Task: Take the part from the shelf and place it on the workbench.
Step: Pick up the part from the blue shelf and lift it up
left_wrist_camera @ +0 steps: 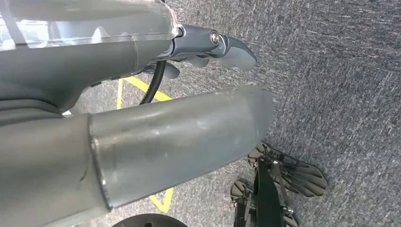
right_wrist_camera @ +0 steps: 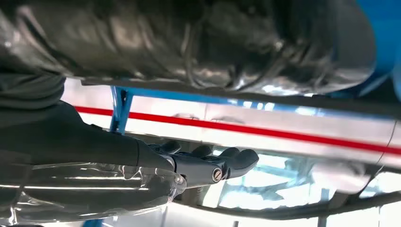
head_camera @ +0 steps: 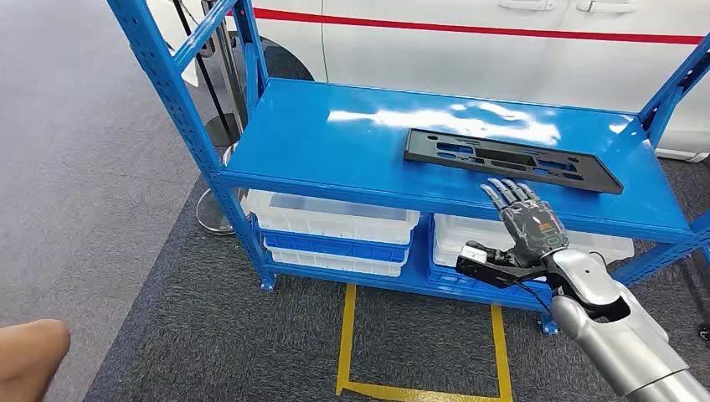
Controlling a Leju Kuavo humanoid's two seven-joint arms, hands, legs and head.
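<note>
Silver and dark, the right hand (head_camera: 526, 224) is raised at the front edge of the blue shelf (head_camera: 335, 151), fingers (head_camera: 505, 194) stretched out and apart, holding nothing — its fingertips reach just over the shelf's front lip. The part (head_camera: 512, 158), a long flat black panel with cut-outs, lies on the shelf's top board just beyond those fingertips, near them but not touching, running slantwise toward the shelf's right post. In the right wrist view the thumb (right_wrist_camera: 236, 163) and dark fingers point forward with an empty gap around them.

The left hand (left_wrist_camera: 208, 45) hangs over grey carpet (left_wrist_camera: 331, 71) beside yellow floor tape (left_wrist_camera: 142, 87); whether its fingers are spread or curled cannot be told.

Under the shelf's top board sit white bins (head_camera: 335, 219) on blue trays. Behind the shelf stands a white car (head_camera: 502, 50) with a red stripe — in front of it, a yellow tape square (head_camera: 347, 343) marks the carpet.
</note>
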